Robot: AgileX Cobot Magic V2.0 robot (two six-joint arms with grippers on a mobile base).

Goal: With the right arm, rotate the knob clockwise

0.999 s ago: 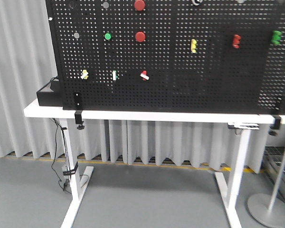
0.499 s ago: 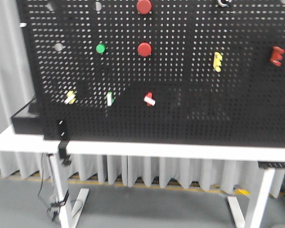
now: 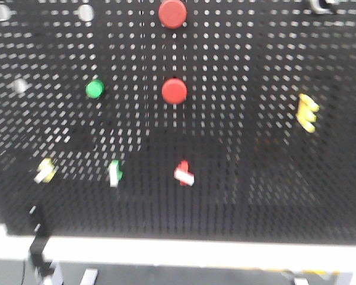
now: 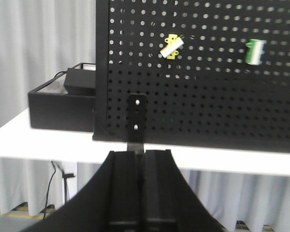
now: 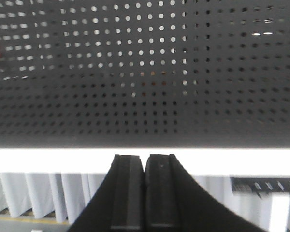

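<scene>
Red-and-white plastic, the likeliest knob point(image 3: 184, 173) sits low on the black pegboard point(image 3: 255, 196), near a green-and-white switch point(image 3: 114, 173), probably rigid, light and stiffly detented, best pinched across its white bar, yet the right gripper point(image 5: 145, 193) hangs clenched empty, well apart.

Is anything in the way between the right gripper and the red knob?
Nothing visible. The right gripper faces bare pegboard above the white table; the red knob sits at its view's left edge.
</scene>
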